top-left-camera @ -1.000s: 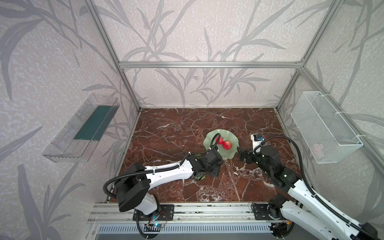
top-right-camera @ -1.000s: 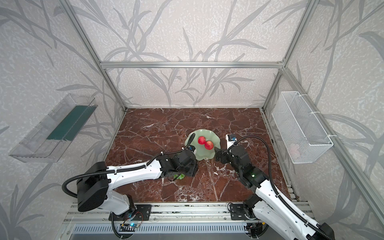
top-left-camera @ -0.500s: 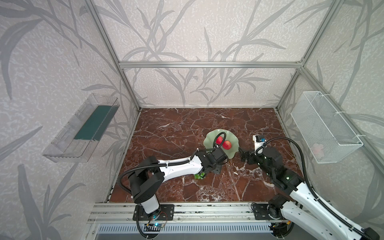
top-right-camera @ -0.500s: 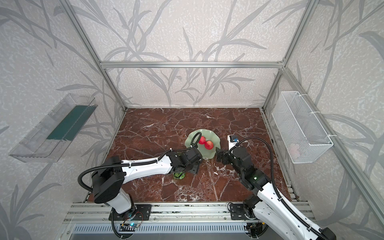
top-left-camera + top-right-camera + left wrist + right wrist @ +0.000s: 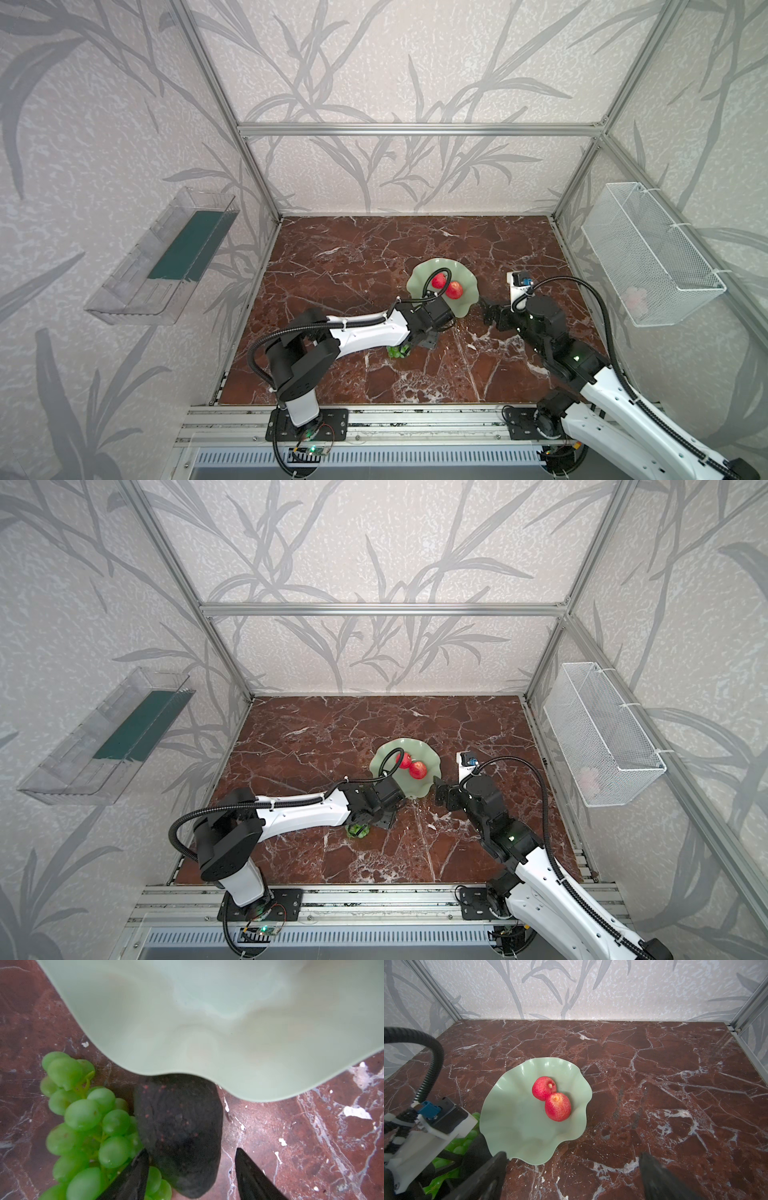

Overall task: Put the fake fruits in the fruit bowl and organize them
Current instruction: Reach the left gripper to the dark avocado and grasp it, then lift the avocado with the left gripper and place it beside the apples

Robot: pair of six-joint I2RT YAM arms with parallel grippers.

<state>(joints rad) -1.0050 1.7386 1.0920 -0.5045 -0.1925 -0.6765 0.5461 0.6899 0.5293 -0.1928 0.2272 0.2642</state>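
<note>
The pale green fruit bowl (image 5: 419,272) (image 5: 384,756) (image 5: 517,1122) holds two red apple-like fruits (image 5: 446,286) (image 5: 411,766) (image 5: 551,1097) side by side. In the left wrist view the dark avocado (image 5: 178,1122) lies on the marble, its far end tucked under the bowl's wavy rim (image 5: 207,1022). The green grapes (image 5: 83,1113) (image 5: 398,351) (image 5: 358,831) lie against it. My left gripper (image 5: 192,1150) (image 5: 424,336) straddles the avocado. One finger touches it and the other stands clear, so the gripper is open. My right gripper (image 5: 573,1155) (image 5: 488,309) is open and empty beside the bowl.
A clear plastic tray (image 5: 162,266) hangs on the left wall and a white wire basket (image 5: 648,253) on the right wall. Aluminium frame posts stand at the corners of the marble floor (image 5: 374,257).
My left arm has come down a little, and its jaws have widened. The right arm has stayed still.
</note>
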